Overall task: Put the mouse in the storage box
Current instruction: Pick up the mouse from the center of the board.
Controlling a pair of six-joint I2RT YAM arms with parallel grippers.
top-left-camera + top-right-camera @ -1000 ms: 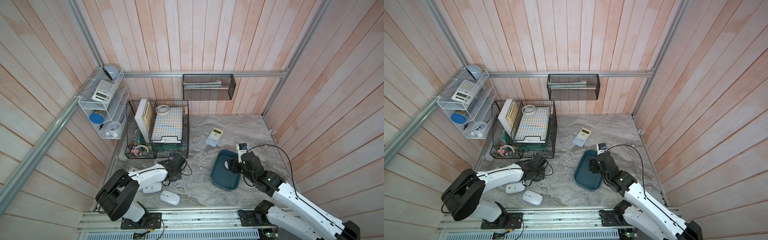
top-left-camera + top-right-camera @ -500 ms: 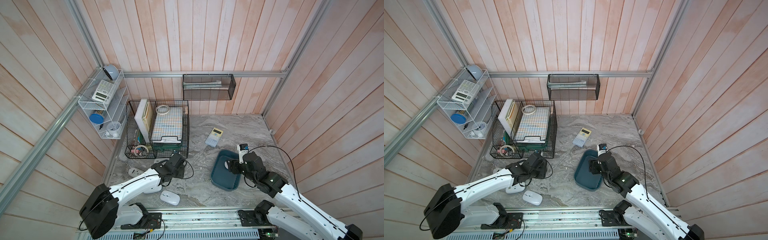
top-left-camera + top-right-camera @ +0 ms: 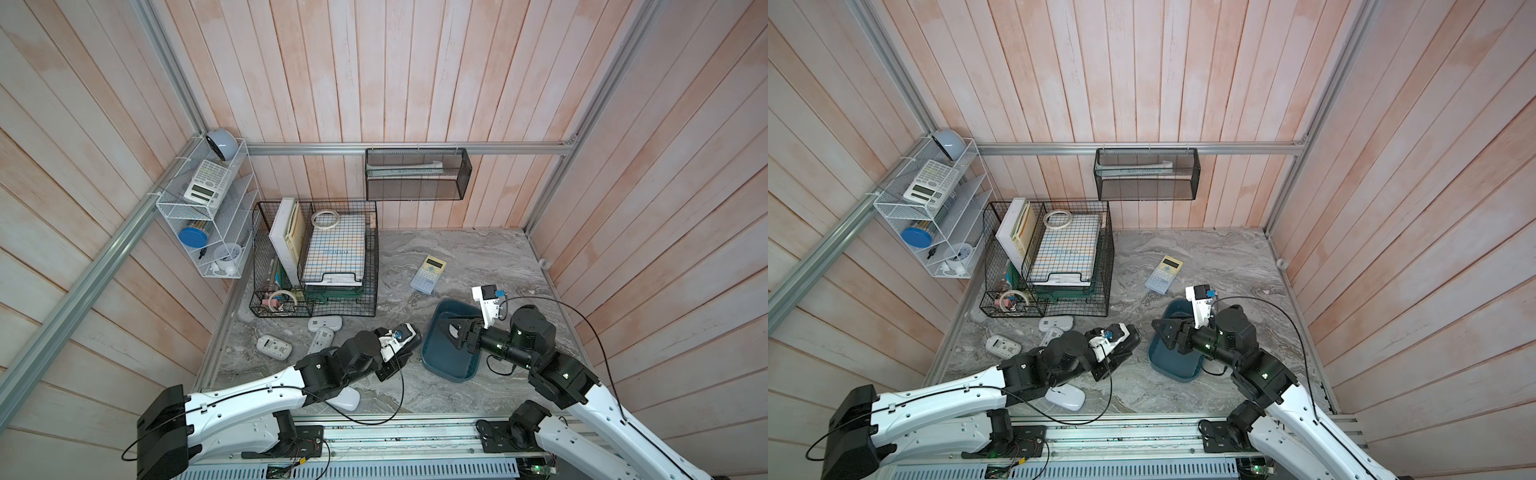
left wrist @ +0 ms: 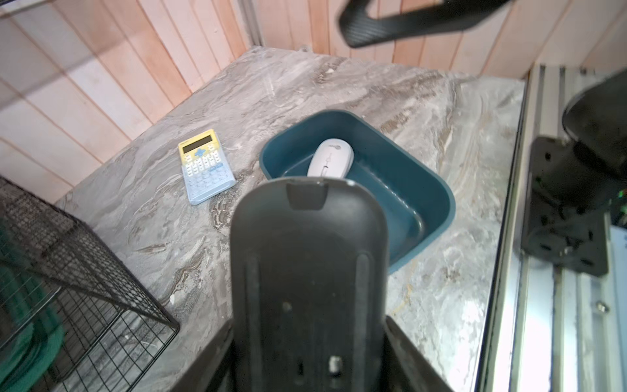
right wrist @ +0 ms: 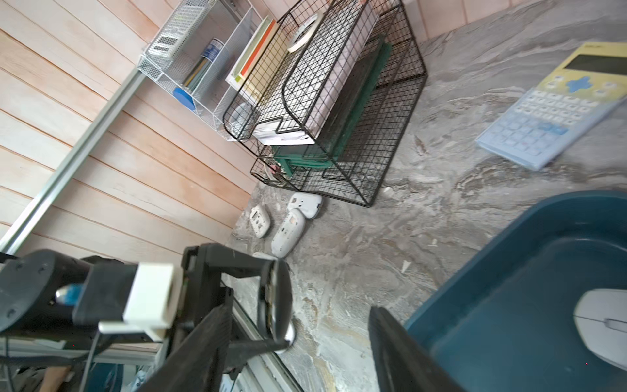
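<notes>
The left gripper (image 3: pixel 403 343) is clamping a black mouse (image 4: pixel 307 271) and holding it just beside the storage box (image 3: pixel 444 374), at the box's 9 o'clock. The right gripper (image 3: pixel 455 332) is hovering over the box interior, jaws apart, gripping nothing. A white mouse (image 4: pixel 330 157) is lying inside the box.

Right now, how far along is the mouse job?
Done: one white mouse lies in the storage box. In hand: the left gripper holds a dark mouse beside the box. Left: dropping it in; white mice lie on the table.
</notes>
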